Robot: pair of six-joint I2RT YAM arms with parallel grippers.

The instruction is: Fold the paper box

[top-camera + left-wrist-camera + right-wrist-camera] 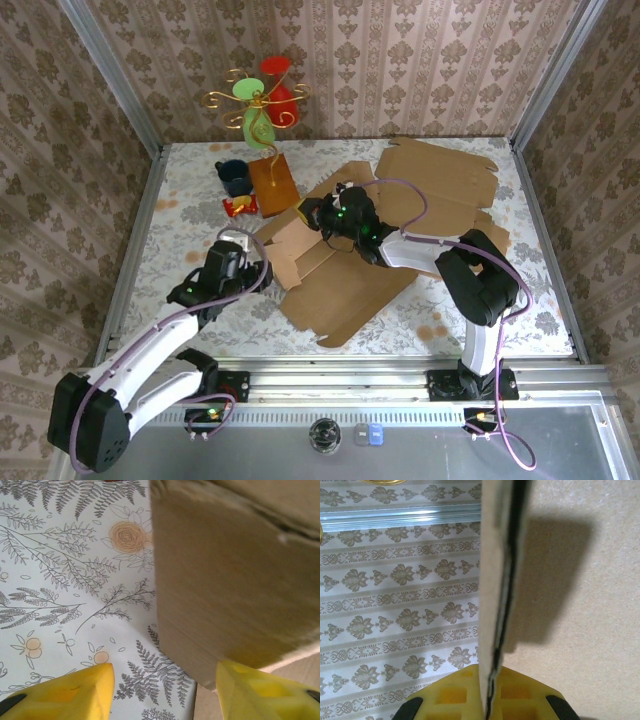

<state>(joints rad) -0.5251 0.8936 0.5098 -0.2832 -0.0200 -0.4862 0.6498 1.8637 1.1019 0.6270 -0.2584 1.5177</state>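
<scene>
Right pincer: its yellow fingers are closed on the thin edge of a cardboard flap, which stands on end and runs straight up toward 12 o'clock in the wrist view. The grip seems meant to hold that flap upright as one wall.

Left pincer: fingers apart and gripping nothing. A raised panel hangs just above the finger at 3 o'clock, and patterned worktop lies under the other. It looks placed to catch or push this panel next.

From above, the paper box lies mid-worktop, mostly flat, with its upper-left part lifted between the two pincers. Another flat part of the box lies toward 1 o'clock. A dark cup and a brown block sit near 11 o'clock, close to the box's corner. The folding appears to be at an early stage.
</scene>
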